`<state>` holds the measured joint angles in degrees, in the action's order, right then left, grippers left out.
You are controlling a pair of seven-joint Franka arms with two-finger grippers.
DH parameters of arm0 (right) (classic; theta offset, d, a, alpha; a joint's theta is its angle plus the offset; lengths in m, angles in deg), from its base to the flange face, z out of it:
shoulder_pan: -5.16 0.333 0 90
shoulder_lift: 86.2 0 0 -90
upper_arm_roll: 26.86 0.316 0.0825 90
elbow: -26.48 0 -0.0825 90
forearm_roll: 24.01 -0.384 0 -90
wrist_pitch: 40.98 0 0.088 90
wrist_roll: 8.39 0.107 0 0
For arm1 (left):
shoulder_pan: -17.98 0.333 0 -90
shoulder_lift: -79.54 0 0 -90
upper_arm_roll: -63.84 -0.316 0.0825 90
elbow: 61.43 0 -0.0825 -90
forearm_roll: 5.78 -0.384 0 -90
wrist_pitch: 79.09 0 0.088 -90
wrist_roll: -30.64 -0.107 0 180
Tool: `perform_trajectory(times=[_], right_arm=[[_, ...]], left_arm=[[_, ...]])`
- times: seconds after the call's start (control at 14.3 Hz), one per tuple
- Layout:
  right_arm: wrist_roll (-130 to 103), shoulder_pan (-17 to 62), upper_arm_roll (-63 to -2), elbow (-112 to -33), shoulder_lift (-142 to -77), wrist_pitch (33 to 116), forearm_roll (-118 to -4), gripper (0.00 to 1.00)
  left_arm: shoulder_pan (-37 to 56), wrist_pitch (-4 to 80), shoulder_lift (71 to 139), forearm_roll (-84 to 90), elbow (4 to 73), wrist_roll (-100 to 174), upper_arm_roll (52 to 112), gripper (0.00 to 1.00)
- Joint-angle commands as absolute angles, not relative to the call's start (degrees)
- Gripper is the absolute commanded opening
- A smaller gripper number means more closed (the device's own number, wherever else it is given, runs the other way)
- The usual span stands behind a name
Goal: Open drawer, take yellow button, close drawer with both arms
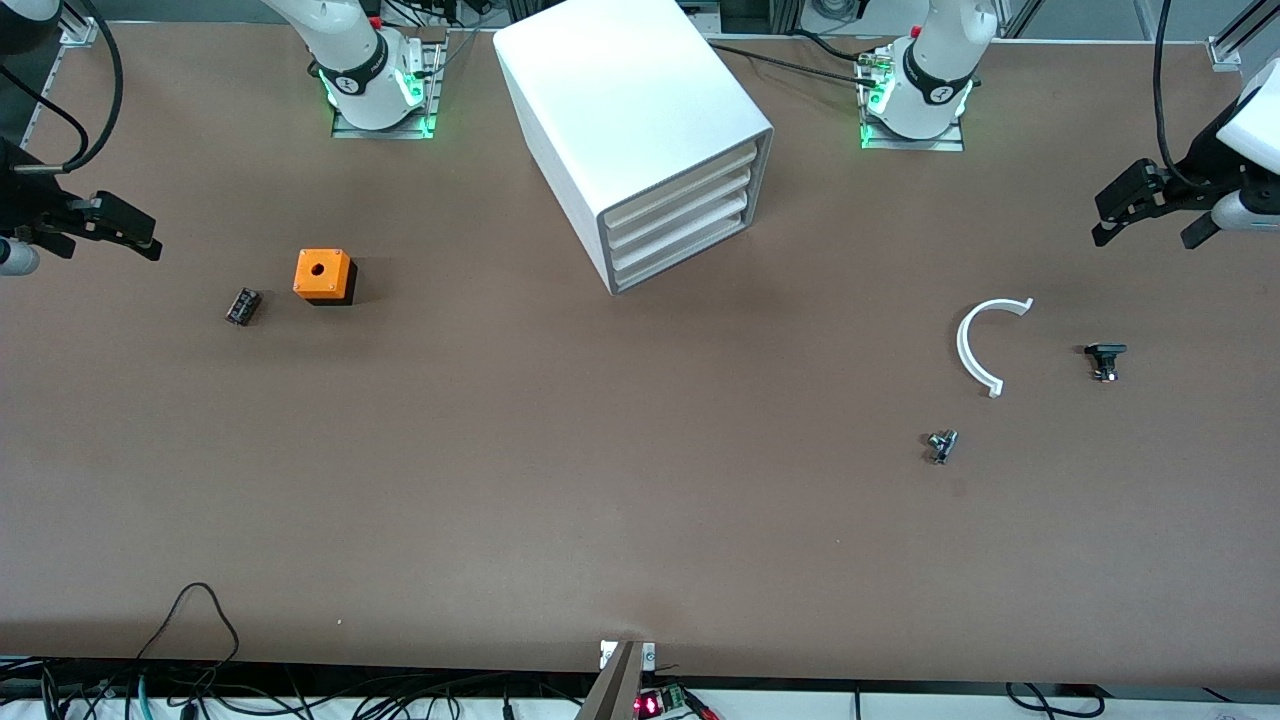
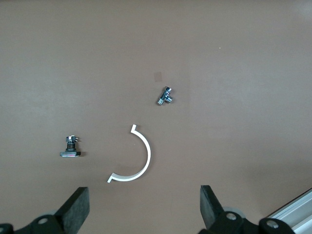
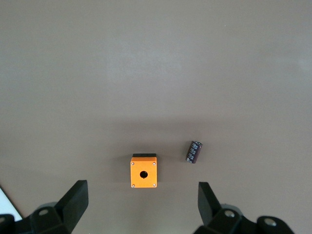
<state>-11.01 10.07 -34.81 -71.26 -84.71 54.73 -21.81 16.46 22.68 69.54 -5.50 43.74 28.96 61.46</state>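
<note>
Both hands [image 1: 1150,215] [image 1: 110,228] hover open; white drawer [image 1: 680,185] sits shut.

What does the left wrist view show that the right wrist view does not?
Only the left wrist view: a white plastic half-ring, a small silver T-shaped metal fitting, a small black-based bolt part, and the left gripper, open.
Only the right wrist view: an orange cube with a hole, a small dark ribbed component, and the right gripper, open.
Both: the bare brown tabletop and a bit of the white cabinet.
</note>
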Motion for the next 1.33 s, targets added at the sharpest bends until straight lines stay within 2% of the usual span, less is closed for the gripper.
perform_trajectory(times=[0.0, 0.56, 0.84, 0.98, 1.26], right_arm=[[-11.38, 9.99, -34.86, -70.9, -84.09, 54.21, -22.25, 1.0], [-11.38, 9.99, -34.95, -70.81, -84.17, 54.29, -22.25, 1.0], [-11.38, 9.99, -34.86, -70.73, -84.17, 54.29, -22.25, 1.0], [-11.38, 10.08, -34.86, -70.73, -84.17, 54.29, -22.25, 1.0], [-11.38, 10.08, -34.86, -70.73, -84.17, 54.29, -22.25, 1.0]], left_arm=[[16.93, 20.93, 70.22, -6.92, 41.93, 27.57, 61.99, 1.0], [16.4, 20.76, 71.71, -6.49, 41.14, 26.86, 61.99, 1.0], [15.79, 18.57, 76.55, -5.44, 41.14, 26.95, 62.43, 1.0], [15.26, 16.72, 76.99, -3.43, 41.22, 25.9, 64.53, 1.0], [15.17, 16.45, 79.79, 12.89, 44.47, 24.93, 69.27, 0.98]])
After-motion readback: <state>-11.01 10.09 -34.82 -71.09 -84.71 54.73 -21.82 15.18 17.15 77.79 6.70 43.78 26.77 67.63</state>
